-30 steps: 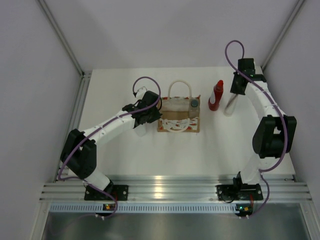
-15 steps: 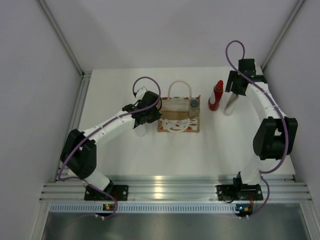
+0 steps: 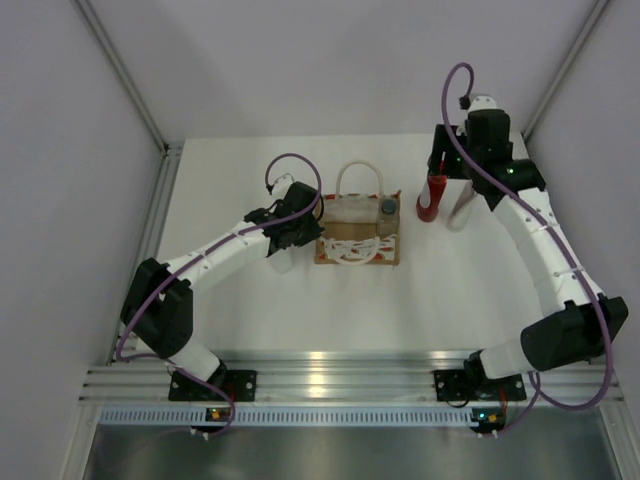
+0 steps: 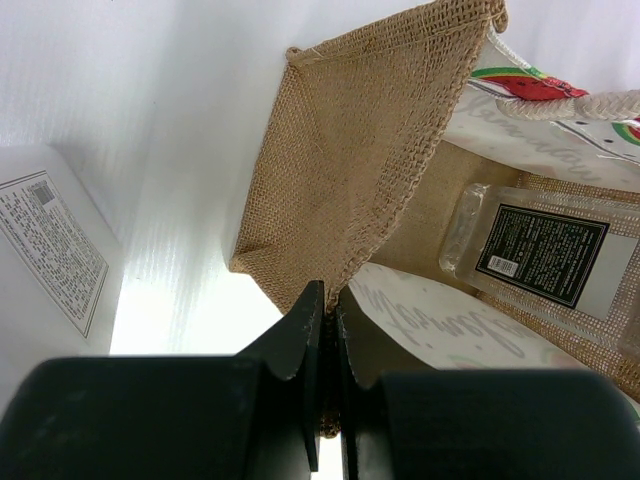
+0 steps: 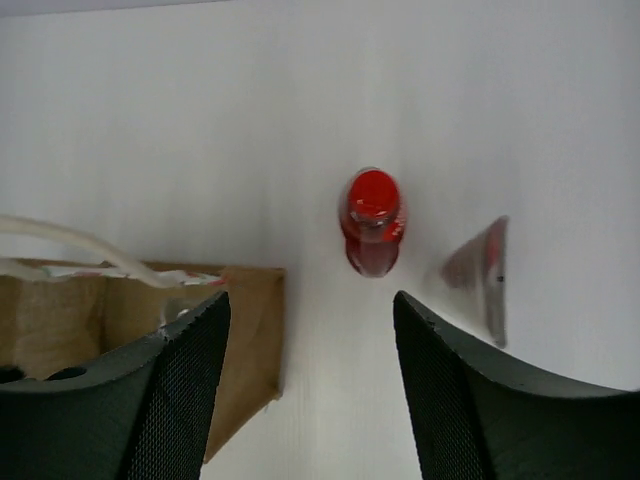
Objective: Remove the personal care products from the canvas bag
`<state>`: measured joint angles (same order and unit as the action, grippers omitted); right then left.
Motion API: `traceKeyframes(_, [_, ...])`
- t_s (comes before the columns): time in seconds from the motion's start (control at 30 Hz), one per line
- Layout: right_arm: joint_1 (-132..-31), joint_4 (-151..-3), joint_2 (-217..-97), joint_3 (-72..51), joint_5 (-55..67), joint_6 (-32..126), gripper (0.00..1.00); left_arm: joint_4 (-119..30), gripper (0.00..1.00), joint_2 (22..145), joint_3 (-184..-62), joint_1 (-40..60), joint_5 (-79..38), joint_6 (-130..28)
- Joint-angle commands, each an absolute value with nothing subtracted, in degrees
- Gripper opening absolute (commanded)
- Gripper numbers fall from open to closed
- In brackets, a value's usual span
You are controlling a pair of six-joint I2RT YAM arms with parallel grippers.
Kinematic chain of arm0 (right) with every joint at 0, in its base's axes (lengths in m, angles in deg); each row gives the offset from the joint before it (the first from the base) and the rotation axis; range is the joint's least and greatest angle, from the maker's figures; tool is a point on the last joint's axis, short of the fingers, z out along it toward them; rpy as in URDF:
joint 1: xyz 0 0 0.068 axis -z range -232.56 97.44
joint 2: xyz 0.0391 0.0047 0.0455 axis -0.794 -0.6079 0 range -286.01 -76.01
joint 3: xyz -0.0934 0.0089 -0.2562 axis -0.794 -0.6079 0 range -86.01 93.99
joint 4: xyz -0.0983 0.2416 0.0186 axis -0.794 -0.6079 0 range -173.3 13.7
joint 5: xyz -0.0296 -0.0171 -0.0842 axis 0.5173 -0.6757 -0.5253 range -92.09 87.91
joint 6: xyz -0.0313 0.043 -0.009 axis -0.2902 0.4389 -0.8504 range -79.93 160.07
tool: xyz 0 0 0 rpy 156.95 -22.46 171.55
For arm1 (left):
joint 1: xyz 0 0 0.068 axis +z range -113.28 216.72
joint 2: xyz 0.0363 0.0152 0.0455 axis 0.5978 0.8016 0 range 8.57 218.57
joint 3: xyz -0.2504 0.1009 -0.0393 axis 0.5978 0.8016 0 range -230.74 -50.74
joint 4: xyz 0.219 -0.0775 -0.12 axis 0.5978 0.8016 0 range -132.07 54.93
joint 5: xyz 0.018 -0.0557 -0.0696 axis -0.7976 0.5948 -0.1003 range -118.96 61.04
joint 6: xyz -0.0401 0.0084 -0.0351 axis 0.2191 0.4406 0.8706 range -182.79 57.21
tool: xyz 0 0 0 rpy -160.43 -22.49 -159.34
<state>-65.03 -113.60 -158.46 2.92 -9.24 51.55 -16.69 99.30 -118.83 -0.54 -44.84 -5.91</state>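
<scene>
Progress is sitting at roughly three items out of four, as far as you are able to see. Nearest you, your left gripper is pinching its fingers together on the side wall of the canvas bag. The white bottle is resting on the table just beside that gripper, already out. Beyond the pinched wall, inside the bag, the pale cream bottle is showing its dark label, and it is the one you are left to fetch. Farther off, your right gripper is hanging with its fingers wide apart, gripping nothing. The red nozzle-topped bottle is standing ahead of it, with the flat beige pouch just right of that, both already out on the table
</scene>
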Motion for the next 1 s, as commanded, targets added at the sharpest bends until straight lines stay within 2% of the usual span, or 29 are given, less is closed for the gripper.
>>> traceKeyframes(0.0, [-71.3, -111.9, -157.3, 2.6, -6.4, 51.1, 0.63, -17.1, 0.0, 97.6, -119.0, -0.6, -45.8, -5.8])
traceKeyframes(0.37, [-85.1, -111.6, -161.3, -0.9, -15.4, 59.0, 0.53, -17.1, 0.0, 98.2, -119.8, -0.5, -45.0, -5.5])
traceKeyframes(0.97, [-86.5, -111.6, -167.8, -2.8, -20.3, 61.6, 0.51, -17.1, 0.0, 98.7, -119.6, -0.5, -44.7, -5.6])
